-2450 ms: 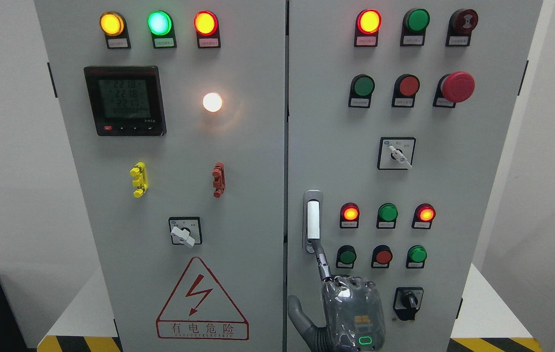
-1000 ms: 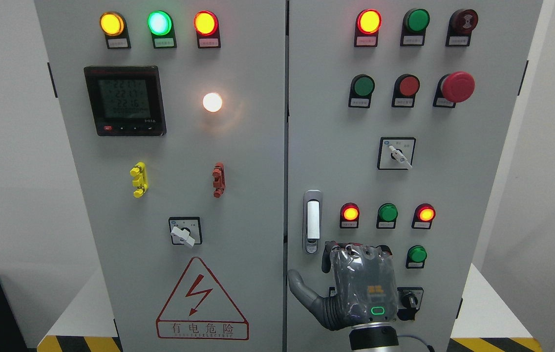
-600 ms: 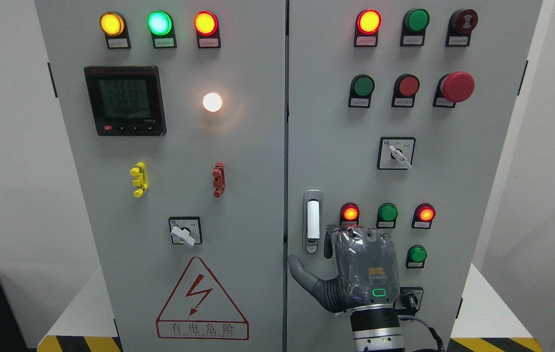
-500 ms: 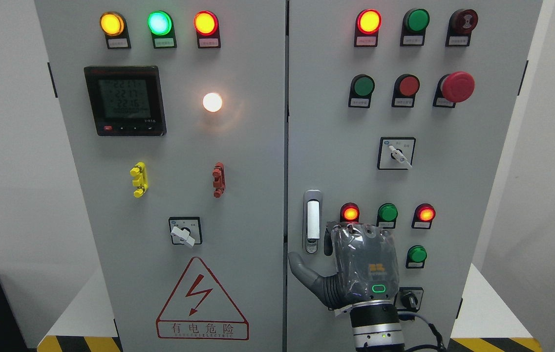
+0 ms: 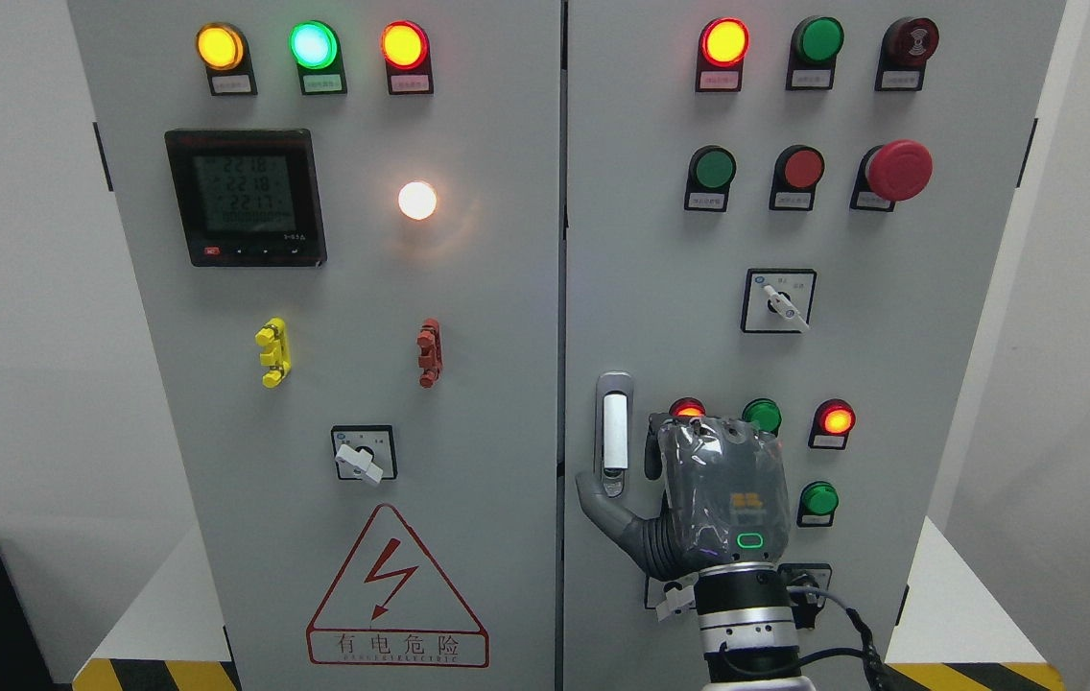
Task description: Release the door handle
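The silver door handle point(image 5: 614, 432) sits upright and flush in its recessed housing at the left edge of the cabinet's right door point(image 5: 646, 288). My right hand point(image 5: 626, 472) comes up from the bottom edge, its back toward the camera, just right of the handle. Its fingers point(image 5: 651, 453) are curled against the door beside the housing with nothing in them. The thumb point(image 5: 591, 486) sticks out to the left and reaches the housing's lower left corner. The hand covers the lower buttons behind it. The left arm does not show.
Lit indicator lamps and push buttons point(image 5: 837, 419) surround the hand. A rotary selector point(image 5: 777, 301) and a red emergency stop point(image 5: 898, 170) are higher up. The left door carries a meter point(image 5: 246, 197), a selector point(image 5: 363, 454) and a warning triangle point(image 5: 397, 595).
My right hand has risen along the door from near the bottom edge to beside the handle. The index finger that touched the handle's lower end is curled in; the thumb has neared the housing.
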`<state>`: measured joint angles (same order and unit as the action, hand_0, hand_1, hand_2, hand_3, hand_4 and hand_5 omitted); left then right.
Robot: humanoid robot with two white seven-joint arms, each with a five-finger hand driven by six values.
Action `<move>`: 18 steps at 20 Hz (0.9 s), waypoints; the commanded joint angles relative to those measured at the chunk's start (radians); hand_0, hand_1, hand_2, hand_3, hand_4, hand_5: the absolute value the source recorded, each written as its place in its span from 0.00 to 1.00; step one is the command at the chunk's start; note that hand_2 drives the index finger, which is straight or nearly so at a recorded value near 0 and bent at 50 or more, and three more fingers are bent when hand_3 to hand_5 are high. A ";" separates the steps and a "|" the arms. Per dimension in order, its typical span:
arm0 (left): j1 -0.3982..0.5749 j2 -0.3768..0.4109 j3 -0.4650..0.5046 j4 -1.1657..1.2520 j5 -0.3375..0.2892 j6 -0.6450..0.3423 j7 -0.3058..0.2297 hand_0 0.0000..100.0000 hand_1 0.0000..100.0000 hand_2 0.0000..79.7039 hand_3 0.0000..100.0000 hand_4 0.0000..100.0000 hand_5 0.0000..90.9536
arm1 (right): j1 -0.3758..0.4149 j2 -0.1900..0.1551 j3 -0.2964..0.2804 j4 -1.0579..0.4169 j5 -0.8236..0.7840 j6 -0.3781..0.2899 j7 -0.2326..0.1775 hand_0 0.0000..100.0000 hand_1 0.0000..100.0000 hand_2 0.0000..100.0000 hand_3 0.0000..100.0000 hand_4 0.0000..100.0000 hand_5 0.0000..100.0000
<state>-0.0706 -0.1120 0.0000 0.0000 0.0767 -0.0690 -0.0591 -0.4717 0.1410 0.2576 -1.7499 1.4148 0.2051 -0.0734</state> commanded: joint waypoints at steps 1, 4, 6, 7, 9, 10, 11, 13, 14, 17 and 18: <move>0.000 0.000 -0.020 -0.017 0.000 0.000 0.001 0.00 0.00 0.03 0.09 0.01 0.00 | -0.013 0.000 -0.021 0.023 -0.001 0.000 0.000 0.09 0.39 0.80 1.00 0.98 0.95; 0.000 0.000 -0.020 -0.015 0.000 0.000 0.001 0.00 0.00 0.03 0.08 0.01 0.00 | -0.013 0.000 -0.026 0.021 -0.001 0.000 -0.003 0.11 0.38 0.80 1.00 0.98 0.95; 0.000 0.000 -0.020 -0.017 0.000 0.002 0.001 0.00 0.00 0.03 0.09 0.01 0.00 | -0.010 0.000 -0.031 0.018 -0.001 0.000 -0.006 0.14 0.38 0.80 1.00 0.98 0.95; 0.000 0.000 -0.020 -0.017 0.000 0.000 -0.001 0.00 0.00 0.03 0.09 0.01 0.00 | -0.008 0.000 -0.032 0.018 -0.001 0.000 -0.006 0.15 0.38 0.80 1.00 0.98 0.95; 0.000 0.000 -0.020 -0.017 0.000 0.000 0.001 0.00 0.00 0.03 0.09 0.01 0.00 | -0.007 0.000 -0.032 0.017 -0.001 0.000 -0.008 0.20 0.37 0.80 1.00 0.98 0.95; 0.000 0.000 -0.020 -0.017 0.000 0.000 0.001 0.00 0.00 0.03 0.09 0.01 0.00 | -0.007 0.000 -0.032 0.015 -0.001 0.000 -0.008 0.20 0.37 0.80 1.00 0.98 0.95; 0.000 0.000 -0.020 -0.017 0.000 0.000 0.001 0.00 0.00 0.03 0.09 0.01 0.00 | -0.007 0.000 -0.032 0.013 -0.001 0.000 -0.008 0.22 0.37 0.80 1.00 0.98 0.95; -0.002 0.000 -0.020 -0.017 0.000 0.000 0.001 0.00 0.00 0.03 0.09 0.01 0.00 | -0.005 0.000 -0.032 0.013 -0.002 0.000 -0.009 0.24 0.37 0.80 1.00 0.98 0.96; 0.000 0.000 -0.020 -0.017 0.000 0.000 -0.001 0.00 0.00 0.03 0.08 0.01 0.00 | -0.004 0.000 -0.032 0.013 -0.004 0.000 -0.009 0.25 0.36 0.80 1.00 0.98 0.96; 0.000 0.000 -0.020 -0.017 0.000 0.000 0.001 0.00 0.00 0.03 0.08 0.01 0.00 | 0.001 0.002 -0.032 0.012 -0.008 0.002 -0.011 0.28 0.36 0.80 1.00 0.98 0.96; 0.000 0.000 -0.020 -0.015 0.000 0.000 -0.001 0.00 0.00 0.03 0.08 0.01 0.00 | 0.005 0.002 -0.032 0.007 -0.008 0.002 -0.011 0.28 0.36 0.80 1.00 0.98 0.96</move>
<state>-0.0706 -0.1120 0.0000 0.0000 0.0767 -0.0692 -0.0591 -0.4751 0.1415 0.2335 -1.7377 1.4102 0.2050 -0.0824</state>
